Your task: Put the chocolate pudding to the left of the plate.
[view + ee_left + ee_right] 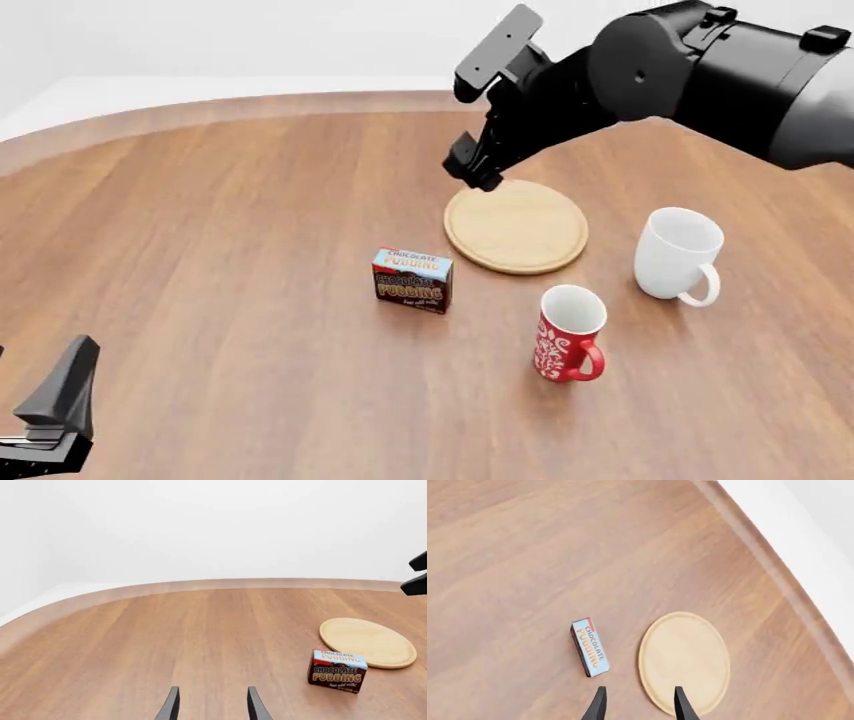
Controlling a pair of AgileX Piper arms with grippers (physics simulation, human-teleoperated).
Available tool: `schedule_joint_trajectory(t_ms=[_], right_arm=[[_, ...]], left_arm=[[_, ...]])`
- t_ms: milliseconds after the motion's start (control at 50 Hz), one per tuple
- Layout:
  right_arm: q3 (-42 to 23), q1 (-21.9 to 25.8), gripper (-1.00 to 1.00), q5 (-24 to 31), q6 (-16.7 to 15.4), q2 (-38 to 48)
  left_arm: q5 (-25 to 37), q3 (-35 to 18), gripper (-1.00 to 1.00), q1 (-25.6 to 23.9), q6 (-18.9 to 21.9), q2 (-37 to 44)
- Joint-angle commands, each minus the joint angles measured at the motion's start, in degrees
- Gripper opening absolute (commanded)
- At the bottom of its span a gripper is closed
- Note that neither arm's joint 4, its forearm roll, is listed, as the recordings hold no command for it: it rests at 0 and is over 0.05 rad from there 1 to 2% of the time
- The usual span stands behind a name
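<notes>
The chocolate pudding [412, 281] is a small brown carton with a light blue top. It stands upright on the table just off the near-left rim of the plate [517, 226], a flat round tan wooden disc. My right gripper [474, 170] hangs open and empty in the air above the plate's far-left edge. Its wrist view looks down on the pudding [590, 646] and the plate [684, 662] from well above. My left gripper [56, 405] is open and empty at the near left corner, far from the pudding [337, 671] and the plate [367, 642].
A white mug [678, 253] stands to the right of the plate. A red patterned mug [570, 333] stands nearer, to the right of the pudding. The wooden table [227, 250] has a curved far edge. The bulky right arm [694, 70] reaches in from the upper right.
</notes>
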Motion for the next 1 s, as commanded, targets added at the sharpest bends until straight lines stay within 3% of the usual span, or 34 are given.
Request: schedule_joint_trajectory(t_ms=[20, 400, 1000], right_arm=[[-1.39, 0.94, 1.00, 0.08, -1.27, 5.28], [-3.00, 5.01, 1.00, -0.52, 1.06, 11.34], [1.87, 5.43, 1.00, -4.82, 3.02, 14.47]], left_arm=[[0.00, 0.00, 1.00, 0.00, 0.00, 0.00], [0.00, 0.00, 1.00, 0.00, 0.00, 0.00], [0.00, 0.00, 1.00, 0.00, 0.00, 0.00]])
